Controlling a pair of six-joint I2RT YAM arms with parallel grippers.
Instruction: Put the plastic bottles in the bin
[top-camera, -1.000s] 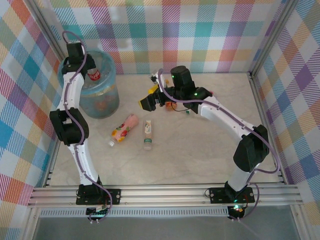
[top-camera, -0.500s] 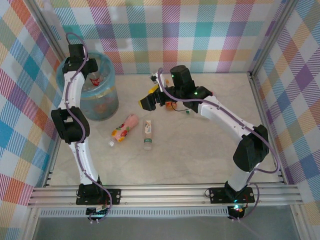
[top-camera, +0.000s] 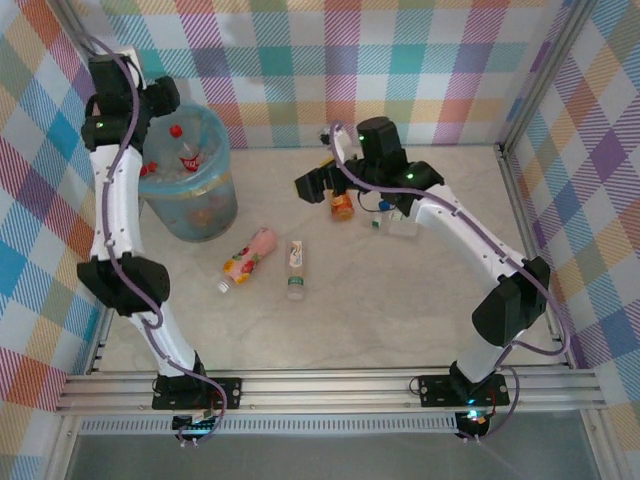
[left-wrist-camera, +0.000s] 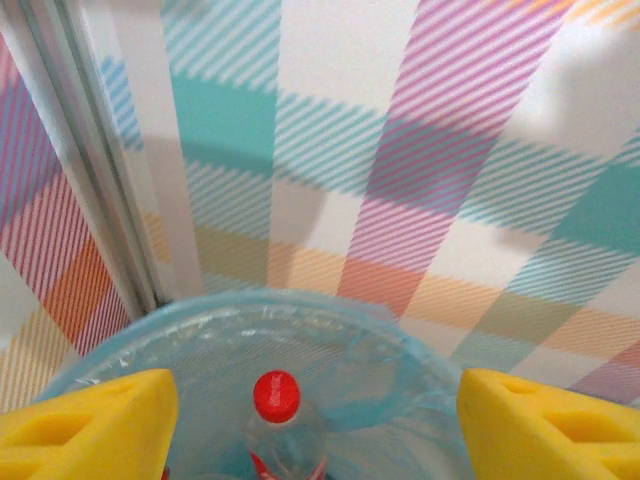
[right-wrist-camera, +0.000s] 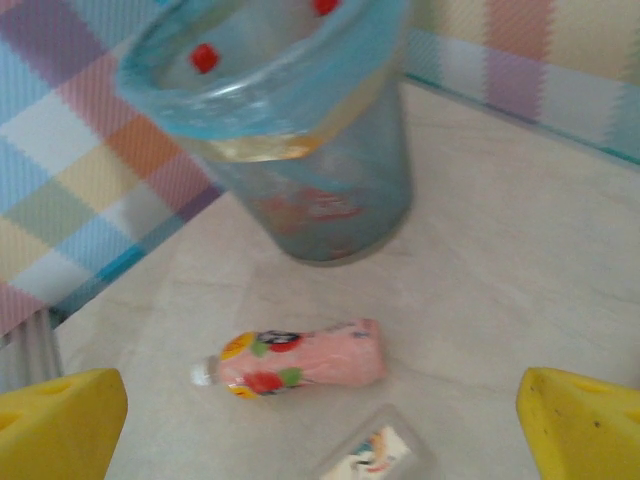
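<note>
The bin (top-camera: 205, 200), lined with a light-blue bag, stands at the back left and holds several plastic bottles. One clear bottle with a red cap (left-wrist-camera: 277, 396) stands upright inside it, below my left gripper (left-wrist-camera: 318, 405). That gripper (top-camera: 165, 100) hangs above the bin's far rim, open and holding nothing. A pink bottle (top-camera: 250, 256) and a green-white bottle (top-camera: 295, 268) lie on the table in front of the bin. An orange bottle (top-camera: 342, 205) lies under my right gripper (top-camera: 308, 185), which is open and empty.
The checked side wall and its metal post (left-wrist-camera: 95, 170) are close behind the bin. A small clear bottle (top-camera: 385, 218) lies under the right forearm. The bin's rim (right-wrist-camera: 270, 120) is ahead of the right gripper.
My left gripper opened and let the red-labelled bottle drop into the bin, then rose up and back to the left. The right gripper shifted slightly right, uncovering the orange bottle.
</note>
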